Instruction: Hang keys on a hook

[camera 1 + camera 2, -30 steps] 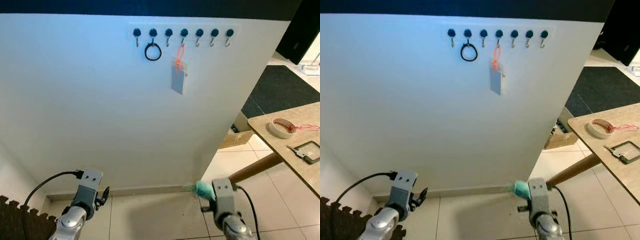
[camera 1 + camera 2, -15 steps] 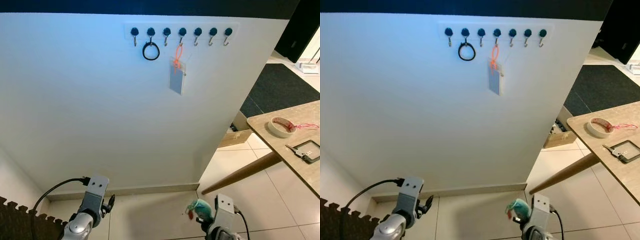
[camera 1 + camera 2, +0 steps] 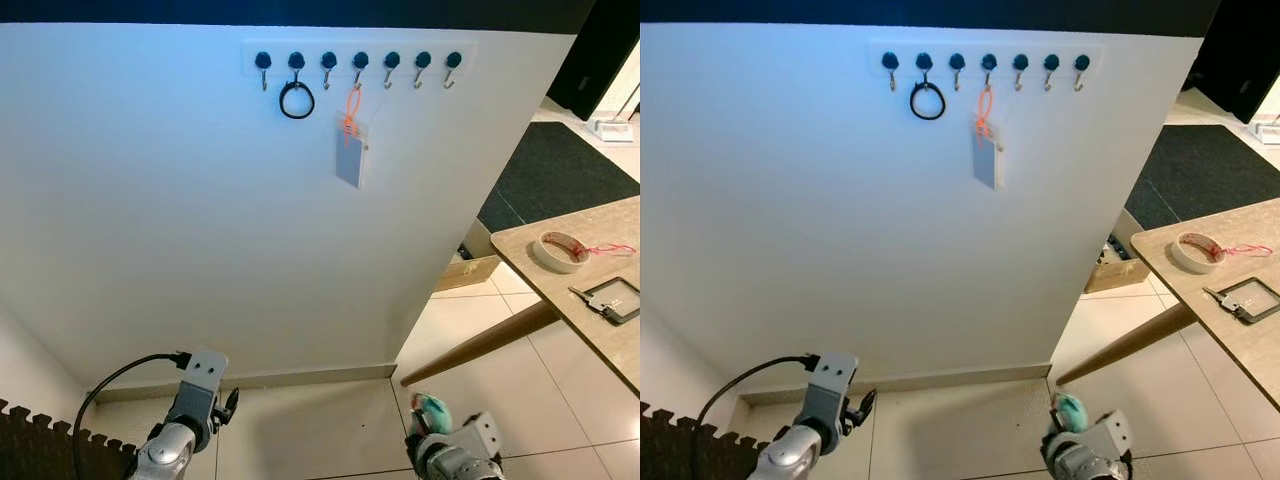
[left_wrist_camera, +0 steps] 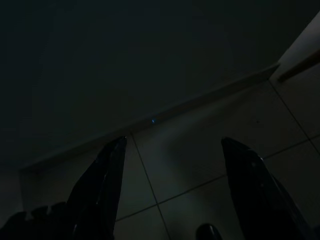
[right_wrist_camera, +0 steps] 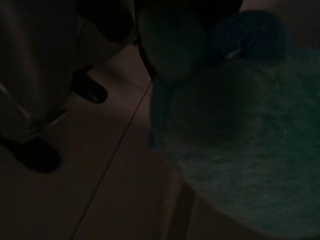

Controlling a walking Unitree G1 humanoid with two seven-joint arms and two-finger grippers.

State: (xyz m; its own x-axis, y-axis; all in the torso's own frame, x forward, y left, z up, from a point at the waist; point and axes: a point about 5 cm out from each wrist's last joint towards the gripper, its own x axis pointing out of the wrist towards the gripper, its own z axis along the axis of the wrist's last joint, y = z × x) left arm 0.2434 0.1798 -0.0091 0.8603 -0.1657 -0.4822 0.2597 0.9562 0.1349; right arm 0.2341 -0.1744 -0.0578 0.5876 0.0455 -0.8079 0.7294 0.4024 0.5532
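Observation:
A rail of several dark hooks (image 3: 358,58) runs high on the white wall. One hook holds a black ring (image 3: 297,101), another an orange lanyard with a grey card (image 3: 349,155). My right gripper (image 3: 428,422) hangs low over the tiled floor, shut on a teal fluffy keyring (image 3: 433,407). In the right wrist view that fluffy keyring (image 5: 240,150) sits close and dark against the fingers. My left gripper (image 3: 229,404) hangs idle near the skirting board, and the left wrist view shows its fingers (image 4: 107,170) spread open over the tiles.
A wooden table (image 3: 520,250) juts in at the right, its slanted leg (image 3: 480,345) reaching the floor. On it lie a tape roll (image 3: 560,250) and a key with a square tag (image 3: 612,299). A cardboard box (image 3: 470,270) and a dark rug (image 3: 560,170) lie beyond. A foam mat (image 3: 40,440) edges the lower left.
My right arm has dropped lower with the teal fluffy keyring still in it. The left arm has shifted slightly right. The whole view has drifted a little.

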